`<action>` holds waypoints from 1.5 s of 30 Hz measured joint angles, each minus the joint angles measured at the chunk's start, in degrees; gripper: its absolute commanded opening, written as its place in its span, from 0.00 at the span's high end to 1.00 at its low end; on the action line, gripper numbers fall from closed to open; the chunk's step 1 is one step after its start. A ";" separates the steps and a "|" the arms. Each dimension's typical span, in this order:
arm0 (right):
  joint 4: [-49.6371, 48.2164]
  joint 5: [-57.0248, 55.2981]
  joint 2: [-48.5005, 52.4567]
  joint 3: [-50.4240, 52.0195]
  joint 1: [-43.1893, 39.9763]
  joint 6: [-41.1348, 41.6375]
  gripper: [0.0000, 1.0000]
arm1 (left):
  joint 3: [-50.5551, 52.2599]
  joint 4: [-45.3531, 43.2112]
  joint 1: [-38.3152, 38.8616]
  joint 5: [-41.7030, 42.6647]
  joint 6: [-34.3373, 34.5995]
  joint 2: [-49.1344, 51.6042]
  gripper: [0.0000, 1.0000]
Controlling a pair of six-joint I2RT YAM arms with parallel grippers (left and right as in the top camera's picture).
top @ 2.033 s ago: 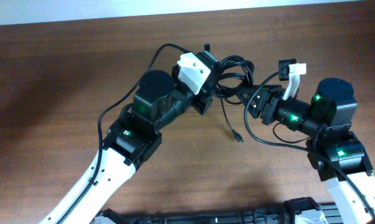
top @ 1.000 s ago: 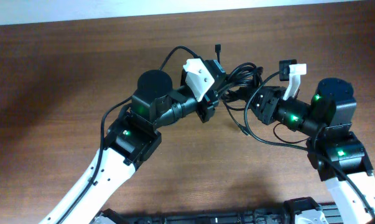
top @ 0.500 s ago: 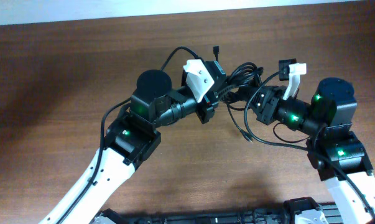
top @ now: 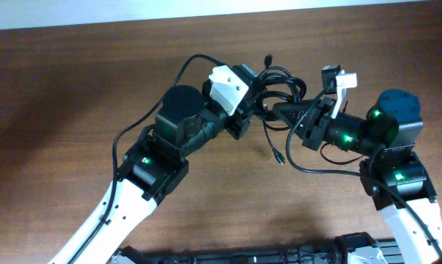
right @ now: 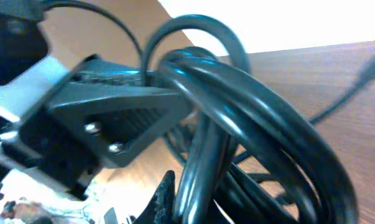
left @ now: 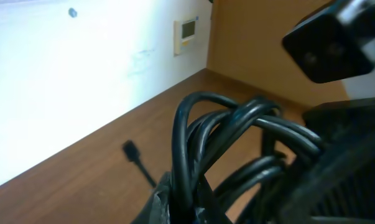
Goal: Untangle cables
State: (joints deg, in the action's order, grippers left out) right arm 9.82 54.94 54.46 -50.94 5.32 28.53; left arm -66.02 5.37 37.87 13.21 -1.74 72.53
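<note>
Cables: bundled above the table, gripped between both claws.
Left claw: clamped on the bundle.
Right claw: clamped on it, opposite.
One loose plug end: hung below, near the right claw.

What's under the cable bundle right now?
Wooden table, with two plug ends trailing out from the cables. Directly beneath the loops is covered.

- Overhead, the cables hide where the left gripper closes.
- In the right wrist view the cables are blurred and cut off below.
- The dangling plug is too small to identify.
</note>
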 measured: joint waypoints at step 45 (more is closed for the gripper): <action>-14.64 21.03 0.98 0.15 -0.85 -0.46 0.88 | 0.63 -13.84 1.49 -16.13 -1.88 1.57 1.00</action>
State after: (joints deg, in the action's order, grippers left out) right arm -4.82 75.96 55.44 -50.78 4.47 28.08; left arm -65.39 -8.47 39.35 -2.92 -3.62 74.11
